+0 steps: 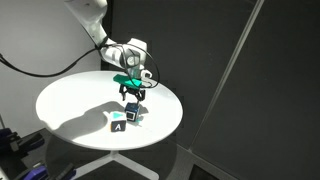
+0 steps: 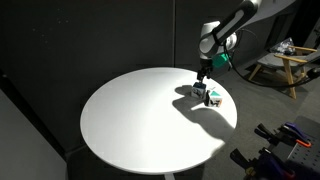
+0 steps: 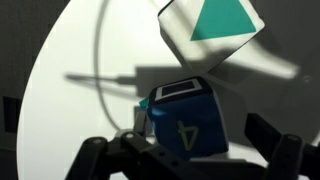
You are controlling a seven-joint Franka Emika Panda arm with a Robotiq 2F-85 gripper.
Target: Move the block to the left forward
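- While the pincer (image 1: 133,94) hangs over the round white table (image 1: 70,100), its jaws stand spread wide and grasp nothing.
- Seen from the wrist, the finger (image 3: 93,152) on the picture's left sits low near the bottom edge, clear of everything.
- Between the two fingers, straight ahead of the pincer (image 3: 187,148), stands the block (image 3: 185,118). Its sides are blue, one of them bearing a pale "4", and its white top carries a dark square outline. Bare gaps show on both its flanks, so neither finger touches it.
- On the picture's right, the other finger (image 3: 283,150) stands farther off the block.
- Beyond the block and to the right of the pincer's line lies a second cube (image 3: 210,30), showing a white face with a green triangle.
- In an exterior view the block (image 1: 134,114) rests on the table just under the pincer and apart from it. The second cube (image 1: 118,122) sits just beside it, with a white "A" on a black face.
- In an exterior view the pincer (image 2: 203,80) hovers over both cubes near the table's (image 2: 120,120) far edge; which cube is which I cannot tell there.
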